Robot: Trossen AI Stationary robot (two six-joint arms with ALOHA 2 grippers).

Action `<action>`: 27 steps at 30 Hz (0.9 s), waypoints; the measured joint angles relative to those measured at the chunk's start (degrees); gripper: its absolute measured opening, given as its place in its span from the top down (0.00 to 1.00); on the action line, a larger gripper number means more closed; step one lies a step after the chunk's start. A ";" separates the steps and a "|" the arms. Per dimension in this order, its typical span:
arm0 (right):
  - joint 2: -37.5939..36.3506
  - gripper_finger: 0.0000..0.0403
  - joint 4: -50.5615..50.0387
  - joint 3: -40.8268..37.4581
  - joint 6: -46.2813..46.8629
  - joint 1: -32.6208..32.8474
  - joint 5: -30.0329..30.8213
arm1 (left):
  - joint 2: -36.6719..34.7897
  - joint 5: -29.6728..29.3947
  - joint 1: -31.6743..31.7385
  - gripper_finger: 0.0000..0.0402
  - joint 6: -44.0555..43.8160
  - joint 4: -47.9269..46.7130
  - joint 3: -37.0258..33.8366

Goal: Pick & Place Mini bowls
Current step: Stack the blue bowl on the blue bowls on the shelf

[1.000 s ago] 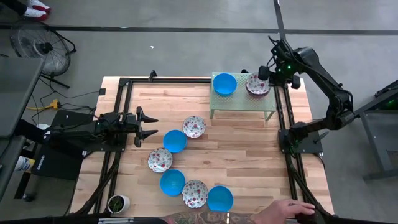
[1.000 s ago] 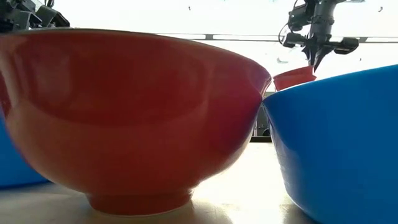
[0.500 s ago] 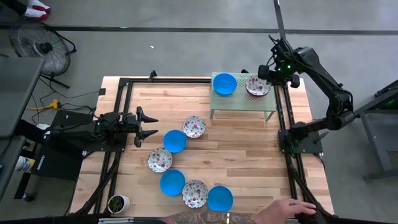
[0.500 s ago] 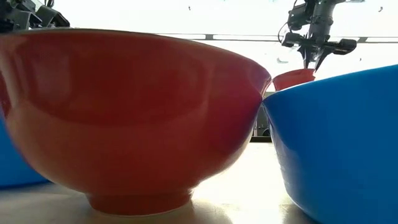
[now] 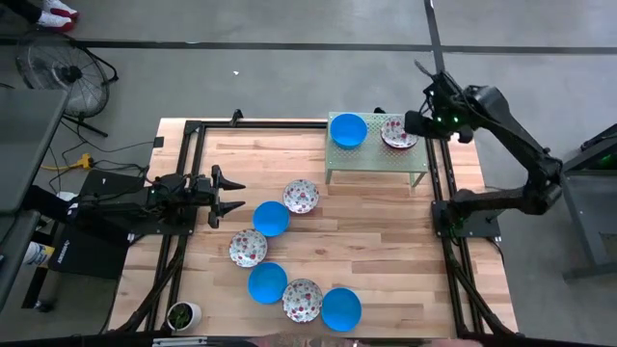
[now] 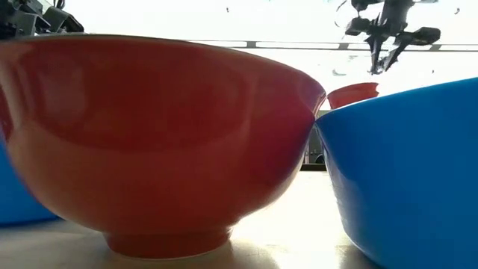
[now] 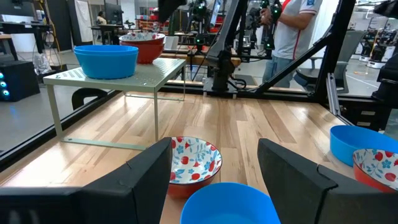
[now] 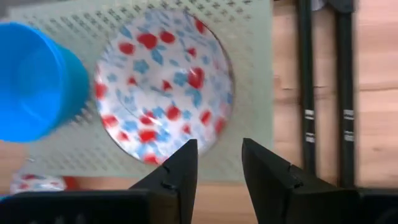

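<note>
Along the near edge of the table (image 5: pixel 386 251), a blue bowl (image 5: pixel 341 307) sits touching a floral bowl (image 5: pixel 302 300), with another blue bowl (image 5: pixel 267 282) just beside that one toward the left. A small white cup with a green plant (image 5: pixel 181 314) stands at the near left corner. In the low view the floral bowl's red outer wall (image 6: pixel 157 134) and the blue bowl (image 6: pixel 403 172) fill the foreground, their rims meeting.

Farther in, toward the middle of the table, a second floral bowl (image 5: pixel 249 248) lies next to a third blue bowl (image 5: pixel 271 219), and a third floral bowl (image 5: pixel 301 197) sits just beyond that.

At the left edge the left tool (image 5: pixel 231 194) waits level above the table, its fingers spread apart and holding nothing; its wrist view shows the floral bowl (image 7: pixel 194 163) and blue bowl (image 7: pixel 227 202) just ahead of it.

Near the far edge stands a pale green perforated stand (image 5: pixel 376 161). On it rest a fourth blue bowl (image 5: pixel 348 129) and a fourth floral bowl (image 5: pixel 397 132), side by side and upright. The right tool (image 5: pixel 416 123) hangs above the floral bowl's right rim, raised clear of it in the low view (image 6: pixel 382 61), its fingers (image 8: pixel 171 171) parted and released. A person in a white shirt (image 7: pixel 298 28) stands in the room beyond.
</note>
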 joint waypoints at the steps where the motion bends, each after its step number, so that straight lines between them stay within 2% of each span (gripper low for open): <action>1: -0.61 0.73 -1.15 0.00 0.96 1.78 1.54 | 0.00 -0.01 -0.02 0.42 0.01 0.01 0.00; 6: -3.20 0.84 -0.64 -1.87 4.36 10.56 8.22 | 0.02 0.01 -0.02 0.42 0.01 -0.01 0.00; 10: -7.73 0.98 8.51 -8.64 5.05 14.57 11.91 | 0.00 -0.01 -0.01 0.42 0.01 0.00 0.00; 19: -19.09 1.00 32.22 -29.98 9.64 17.26 20.15 | 0.02 0.00 -0.02 0.42 0.00 0.00 0.00; 23: -21.37 1.00 34.87 -33.49 10.01 18.03 25.24 | 0.02 0.01 0.00 0.42 0.01 -0.01 0.00; 27: -21.90 1.00 35.17 -34.62 9.50 17.95 25.87 | 0.00 0.01 -0.01 0.42 0.00 -0.01 0.00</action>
